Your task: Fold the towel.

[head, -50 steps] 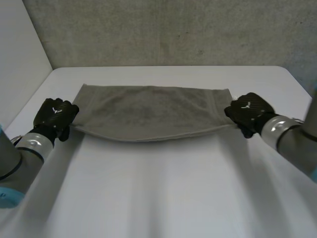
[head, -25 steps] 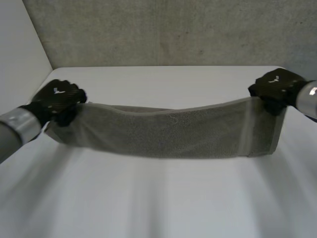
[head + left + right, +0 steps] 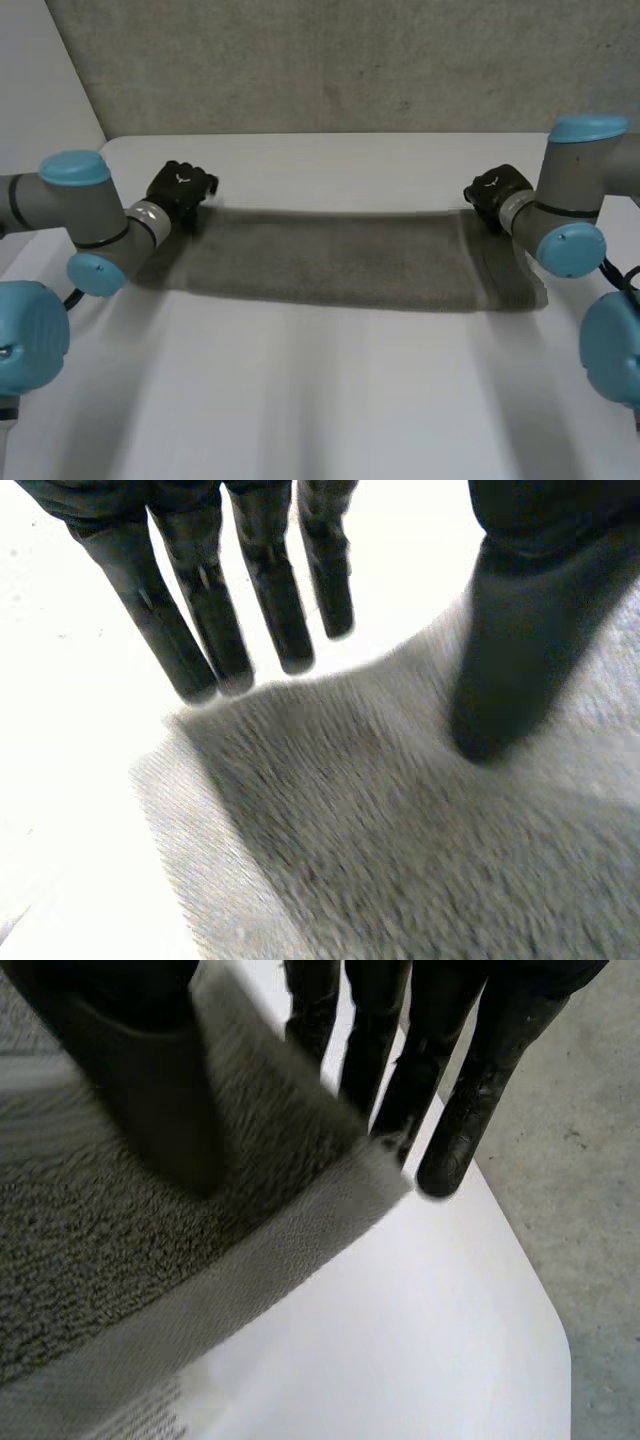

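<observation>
The grey towel (image 3: 330, 260) lies on the white table (image 3: 330, 400) as a long doubled band running left to right. My left hand (image 3: 180, 190) is at its far left corner and my right hand (image 3: 495, 190) at its far right corner. In the left wrist view the left hand's fingers (image 3: 200, 610) are straight and spread from the thumb, just off the towel's corner (image 3: 400, 860). In the right wrist view the towel's banded edge (image 3: 120, 1260) passes loosely between the thumb and the straight fingers (image 3: 450, 1110).
A grey wall (image 3: 330, 60) rises behind the table's far edge, close beyond both hands. The table's right corner (image 3: 540, 1300) lies just past my right hand's fingertips. Both arms (image 3: 80, 220) reach in along the table's sides.
Both hands lifted the towel's near edge, carried it over to the far edge, then opened and let go. The towel now lies as a narrower doubled band.
</observation>
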Controlling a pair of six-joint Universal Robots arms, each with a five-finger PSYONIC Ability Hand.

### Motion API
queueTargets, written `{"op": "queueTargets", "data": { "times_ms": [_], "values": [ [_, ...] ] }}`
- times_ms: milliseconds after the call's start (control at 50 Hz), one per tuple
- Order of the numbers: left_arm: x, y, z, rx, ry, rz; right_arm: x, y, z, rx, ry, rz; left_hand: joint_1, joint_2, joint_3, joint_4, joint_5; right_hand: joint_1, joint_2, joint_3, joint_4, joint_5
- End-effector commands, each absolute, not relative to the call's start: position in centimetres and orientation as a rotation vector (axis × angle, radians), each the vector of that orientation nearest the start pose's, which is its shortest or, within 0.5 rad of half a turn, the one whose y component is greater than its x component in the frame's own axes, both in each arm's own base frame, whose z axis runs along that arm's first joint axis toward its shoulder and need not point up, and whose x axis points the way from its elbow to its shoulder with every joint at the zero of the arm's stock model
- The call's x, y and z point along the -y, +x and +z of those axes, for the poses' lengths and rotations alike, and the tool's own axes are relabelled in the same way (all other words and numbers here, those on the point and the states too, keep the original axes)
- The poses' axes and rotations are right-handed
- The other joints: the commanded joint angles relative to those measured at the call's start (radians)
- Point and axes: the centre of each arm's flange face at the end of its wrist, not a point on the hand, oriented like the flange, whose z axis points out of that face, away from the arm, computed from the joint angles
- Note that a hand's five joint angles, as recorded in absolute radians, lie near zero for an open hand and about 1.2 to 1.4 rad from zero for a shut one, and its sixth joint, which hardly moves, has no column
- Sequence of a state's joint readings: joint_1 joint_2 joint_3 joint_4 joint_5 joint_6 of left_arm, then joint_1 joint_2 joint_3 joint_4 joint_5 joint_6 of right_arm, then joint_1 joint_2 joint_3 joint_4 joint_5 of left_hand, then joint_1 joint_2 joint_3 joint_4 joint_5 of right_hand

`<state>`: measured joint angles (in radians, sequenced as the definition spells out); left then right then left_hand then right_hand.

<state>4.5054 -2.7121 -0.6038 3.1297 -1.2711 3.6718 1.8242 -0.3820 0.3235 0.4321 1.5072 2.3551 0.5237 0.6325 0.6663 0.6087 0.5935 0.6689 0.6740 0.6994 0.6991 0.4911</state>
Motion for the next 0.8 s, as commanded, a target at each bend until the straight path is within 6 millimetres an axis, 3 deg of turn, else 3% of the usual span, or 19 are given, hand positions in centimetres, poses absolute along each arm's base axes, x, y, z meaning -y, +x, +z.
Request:
{"op": "queueTargets", "data": {
  "times_ms": [20, 40, 120, 200, 240, 260, 300, 320, 380, 460, 520, 560, 680, 720, 800],
  "values": [
    [44.2, -28.2, 12.1, -2.129, 1.197, -2.043, 43.9, 26.7, 14.9, -2.396, -1.36, -1.898, -0.345, -0.454, -0.488, -0.43, -0.59, -0.494, -0.499, -0.525, -0.525, -0.491],
    [44.2, -28.2, 12.1, -2.129, 1.197, -2.043, 43.9, 26.7, 14.9, -2.396, -1.36, -1.898, -0.345, -0.454, -0.488, -0.43, -0.59, -0.494, -0.499, -0.525, -0.525, -0.491],
    [43.0, -28.1, 13.7, -2.143, 1.192, -2.029, 42.5, 27.4, 18.1, -2.352, -1.299, -1.919, -0.343, -0.451, -0.485, -0.427, -0.587, -0.494, -0.499, -0.525, -0.525, -0.491],
    [41.5, -27.5, 15.0, -2.166, 1.186, -2.008, 41.2, 26.8, 19.7, -2.347, -1.269, -1.9, -0.345, -0.454, -0.488, -0.43, -0.59, -0.494, -0.499, -0.525, -0.525, -0.491],
    [39.8, -26.7, 16.5, -2.191, 1.172, -1.997, 39.5, 26.2, 21.8, -2.298, -1.248, -1.965, -0.345, -0.454, -0.488, -0.43, -0.59, -0.494, -0.499, -0.525, -0.525, -0.491],
    [39.8, -26.7, 16.5, -2.192, 1.172, -1.997, 39.5, 26.2, 21.8, -2.297, -1.248, -1.965, -0.345, -0.454, -0.488, -0.43, -0.59, -0.494, -0.499, -0.525, -0.525, -0.491],
    [38.8, -26.3, 17.1, -2.203, 1.164, -1.996, 37.1, 25.5, 22.9, -2.261, -1.249, -2.024, -0.345, -0.454, -0.488, -0.43, -0.59, -0.494, -0.499, -0.525, -0.525, -0.491],
    [37.7, -25.8, 17.7, -2.212, 1.153, -1.998, 37.1, 25.5, 22.9, -2.261, -1.249, -2.025, -0.345, -0.454, -0.488, -0.43, -0.59, -0.494, -0.499, -0.525, -0.525, -0.491],
    [35.6, -25.1, 18.8, -2.201, 1.127, -2.032, 34.6, 24.8, 23.6, -2.241, -1.239, -2.072, -0.345, -0.454, -0.488, -0.43, -0.59, -0.494, -0.499, -0.525, -0.525, -0.491],
    [33.9, -24.1, 19.7, -2.169, 1.083, -2.079, 31.2, 23.6, 22.1, -2.281, -1.233, -2.021, -0.343, -0.451, -0.485, -0.427, -0.587, -0.494, -0.499, -0.525, -0.525, -0.491],
    [32.4, -23.1, 20.8, -2.138, 1.008, -2.154, 30.5, 22.9, 21.0, -2.318, -1.242, -1.981, -0.343, -0.451, -0.485, -0.427, -0.587, -0.494, -0.499, -0.525, -0.525, -0.491],
    [31.0, -22.7, 20.9, -2.166, 0.927, -2.227, 29.8, 21.6, 18.9, -2.387, -1.235, -1.911, -0.34, -0.448, -0.482, -0.425, -0.584, -0.494, -0.499, -0.525, -0.525, -0.491],
    [29.4, -22.1, 19.4, -2.282, 0.807, -2.278, 29.9, 20.5, 17.0, -2.424, -1.207, -1.9, -0.34, -0.448, -0.482, -0.425, -0.584, -0.494, -0.499, -0.525, -0.525, -0.491],
    [28.7, -21.8, 18.0, -2.351, 0.74, -2.298, 31.0, 20.1, 16.0, -2.407, -1.19, -1.933, -0.343, -0.451, -0.485, -0.427, -0.587, -0.494, -0.499, -0.525, -0.525, -0.491],
    [28.5, -21.7, 17.4, -2.34, 0.705, -2.349, 32.3, 19.6, 14.2, -2.412, -1.187, -1.915, -0.343, -0.451, -0.485, -0.427, -0.587, -0.378, -0.384, -0.409, -0.409, -0.375]
  ]
}}
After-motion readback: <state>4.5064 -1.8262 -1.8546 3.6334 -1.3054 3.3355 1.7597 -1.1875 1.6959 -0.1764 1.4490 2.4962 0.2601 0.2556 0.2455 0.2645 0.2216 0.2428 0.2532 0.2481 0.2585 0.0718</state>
